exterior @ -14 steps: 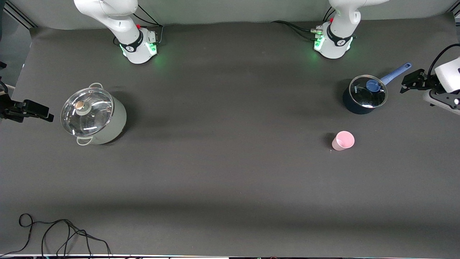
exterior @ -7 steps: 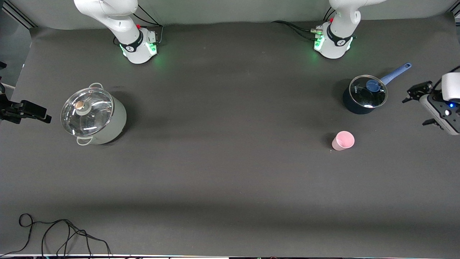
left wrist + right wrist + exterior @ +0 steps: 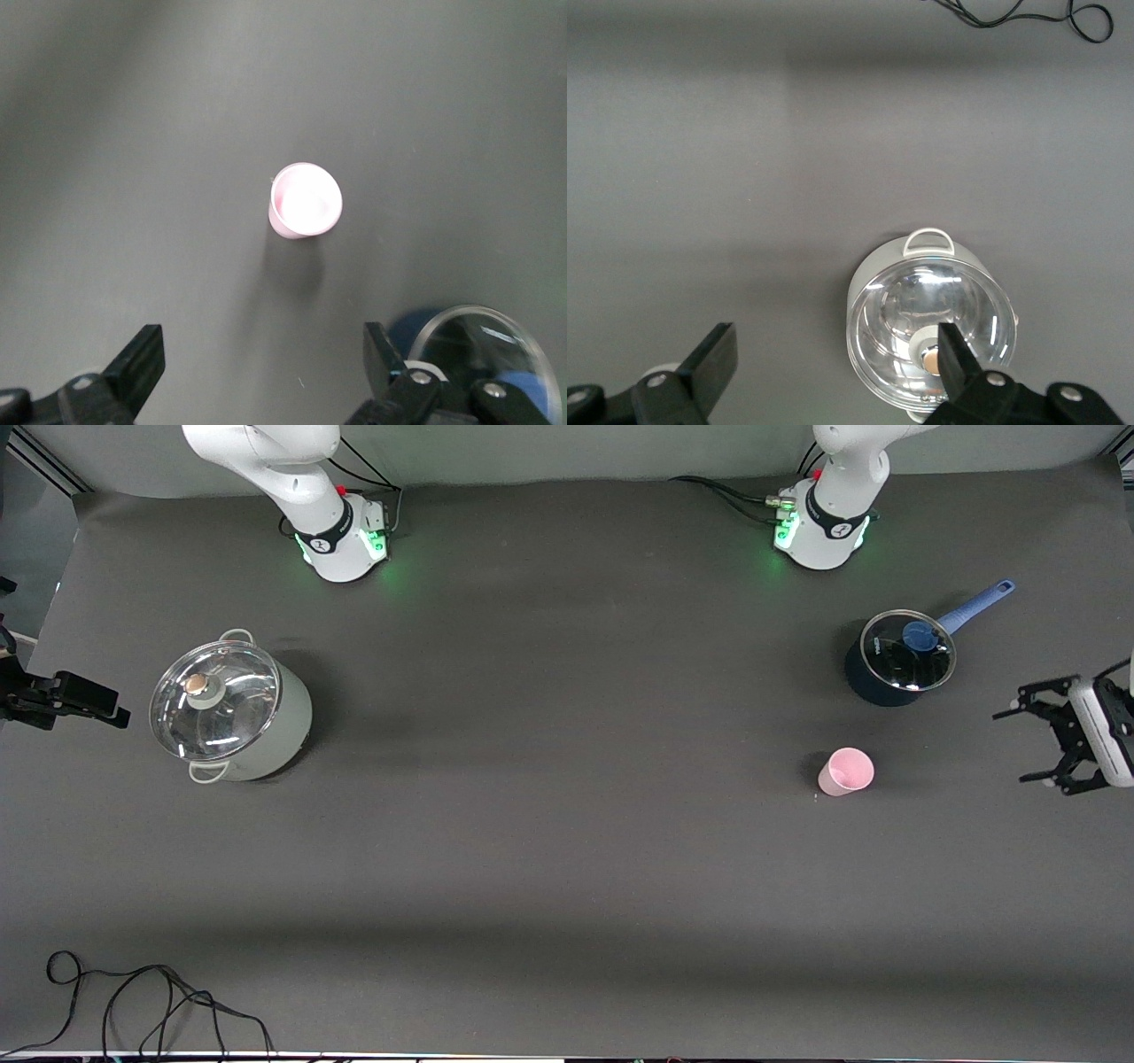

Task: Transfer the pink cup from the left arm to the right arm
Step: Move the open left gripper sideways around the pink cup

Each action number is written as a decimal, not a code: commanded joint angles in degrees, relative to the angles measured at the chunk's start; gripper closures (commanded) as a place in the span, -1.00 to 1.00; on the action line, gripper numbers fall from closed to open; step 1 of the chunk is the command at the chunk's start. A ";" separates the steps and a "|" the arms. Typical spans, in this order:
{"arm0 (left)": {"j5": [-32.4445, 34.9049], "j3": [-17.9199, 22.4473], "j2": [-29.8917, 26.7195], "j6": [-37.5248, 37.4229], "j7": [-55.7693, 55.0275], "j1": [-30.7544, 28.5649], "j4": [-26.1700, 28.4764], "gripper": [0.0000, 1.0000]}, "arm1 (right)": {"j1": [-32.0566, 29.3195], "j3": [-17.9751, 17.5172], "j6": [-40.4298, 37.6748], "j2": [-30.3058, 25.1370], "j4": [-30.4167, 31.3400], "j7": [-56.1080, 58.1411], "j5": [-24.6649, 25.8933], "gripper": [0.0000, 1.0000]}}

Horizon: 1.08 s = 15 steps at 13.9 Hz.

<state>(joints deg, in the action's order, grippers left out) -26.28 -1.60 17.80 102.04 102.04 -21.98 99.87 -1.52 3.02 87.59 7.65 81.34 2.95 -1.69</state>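
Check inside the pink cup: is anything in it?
The pink cup stands upright on the table, mouth open. The left wrist view looks down into it and shows only bare pale-pink interior, though glare washes out the bottom. Whatever lies under its base is covered.

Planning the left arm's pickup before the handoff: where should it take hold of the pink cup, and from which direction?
Probably the side wall, low down, coming in level from the left arm's end of the table. The pink cup stands upright, mouth up, without a handle, on the table near the blue saucepan. The open left claw is already at that end, and a low grip leaves the rim for the right claw, which waits open.
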 commanded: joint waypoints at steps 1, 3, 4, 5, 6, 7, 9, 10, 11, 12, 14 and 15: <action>-7.79 -0.42 8.46 -0.96 11.48 -3.07 -3.97 -0.99 | 0.03 0.23 -0.40 -0.44 -0.04 -1.10 -2.26 -1.00; -12.89 -0.50 12.50 -1.93 18.50 -4.21 -3.89 -0.99 | -0.06 0.32 -0.40 -0.44 -0.04 -1.28 -2.36 -1.00; -15.00 -0.51 14.70 -2.98 22.37 -4.65 -3.89 -0.99 | -0.06 0.32 -0.40 -0.44 0.04 -1.28 -2.36 -1.00; -17.29 -0.51 16.98 -3.77 26.41 -5.44 -3.98 -0.99 | -0.06 0.32 -0.40 -0.44 0.13 -1.28 -2.36 -1.00; -19.31 -0.59 19.09 -4.47 30.02 -5.79 -3.89 -0.99 | 0.03 0.32 -0.40 -0.44 0.39 -1.28 -2.36 -1.00; -20.98 -0.59 21.12 -5.35 32.84 -5.88 -3.89 -0.99 | 0.03 0.32 -0.40 -0.44 0.48 -1.28 -2.36 -1.00; -23.89 -0.59 24.37 -6.67 37.59 -6.67 -3.71 -0.99 | 0.03 0.32 -0.40 -0.44 0.48 -1.28 -2.36 -1.00; -24.51 -0.59 25.69 -7.20 39.70 -6.68 -3.63 -0.99 | 0.03 0.32 -0.40 -0.35 0.48 -1.28 -2.36 -1.00; -25.65 -0.59 26.93 -8.34 41.99 -6.68 -3.63 -0.99 | 0.03 0.32 -0.40 -0.26 0.48 -1.28 -2.36 -1.00; -26.53 -0.59 27.81 -9.91 43.93 -6.68 -3.63 -0.99 | 0.03 0.32 -0.40 -0.26 0.48 -1.28 -2.36 -1.00; -27.41 -0.59 29.22 -11.94 46.92 -6.68 -3.63 -0.99 | 0.03 0.32 -0.40 -0.18 0.48 -1.28 -2.36 -1.00; -28.64 -0.59 30.18 -13.43 49.20 -6.68 -3.63 -0.99 | 0.03 0.32 -0.40 -0.09 0.48 -1.28 -2.36 -1.00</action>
<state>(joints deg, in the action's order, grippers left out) -52.80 -1.85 46.25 91.72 147.27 -28.10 97.50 -1.53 3.24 87.54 7.72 81.72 2.72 -3.04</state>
